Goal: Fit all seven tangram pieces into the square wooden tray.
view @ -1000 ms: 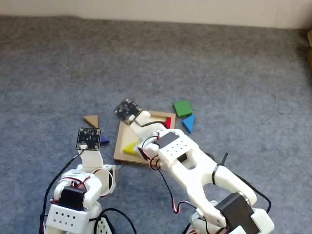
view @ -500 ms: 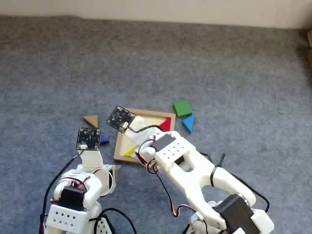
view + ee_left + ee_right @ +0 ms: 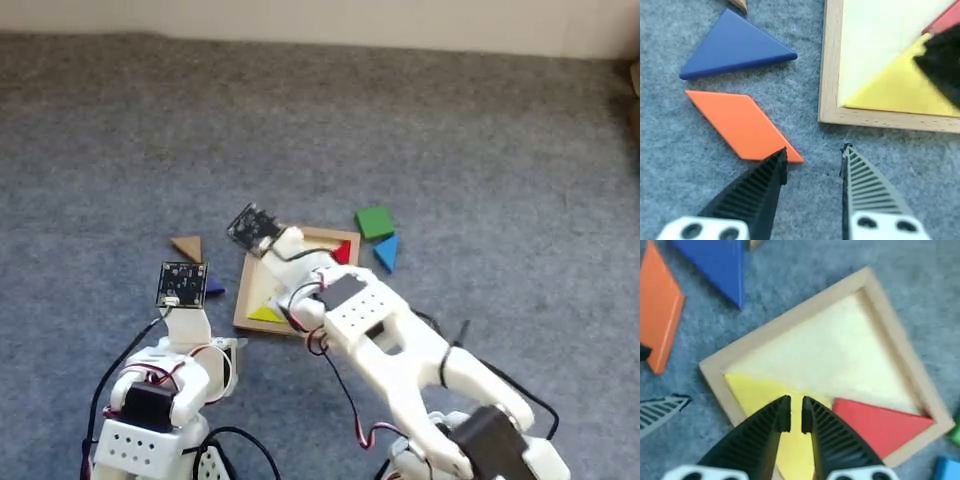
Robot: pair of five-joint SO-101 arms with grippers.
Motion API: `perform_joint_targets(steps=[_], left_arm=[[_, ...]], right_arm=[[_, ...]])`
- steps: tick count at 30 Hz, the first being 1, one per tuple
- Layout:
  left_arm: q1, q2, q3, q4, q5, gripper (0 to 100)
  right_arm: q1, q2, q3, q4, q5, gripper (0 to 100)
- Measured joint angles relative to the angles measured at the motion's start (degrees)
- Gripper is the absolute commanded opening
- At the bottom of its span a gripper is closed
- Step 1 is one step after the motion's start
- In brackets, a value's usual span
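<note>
Two pieces, yellow triangle and red triangle, sit in the tray; five remain. Left pincer spread, right pincer pressed together.

The left pincer hangs open over the grey carpet, one fingertip at a corner of the orange parallelogram. A blue triangle lies just beyond it. Beside both, the wooden tray holds a yellow triangle in its corner.

Grey carpet — pale wall behind
</note>
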Motion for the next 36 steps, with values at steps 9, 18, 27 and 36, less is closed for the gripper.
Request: perform_joint_targets(steps=[9, 18, 27, 36], left_arm=[[0.0, 0.0, 0.0, 0.0, 0.0, 18], [0.0, 0.0, 0.0, 0.0, 0.0, 18], [0.0, 0.0, 0.0, 0.0, 0.0, 18], [0.0, 0.0, 0.0, 0.0, 0.0, 18]], right_arm=[[0.9, -2.8, 1.6, 1.9, -0.4, 4.5], [1.1, 8.2, -3.2, 6.9, -0.4, 4.5], [5.0, 11.8, -14.9, 25.8, -0.4, 4.5], [9.2, 11.8, -18.8, 29.7, -0.4, 4.5]])
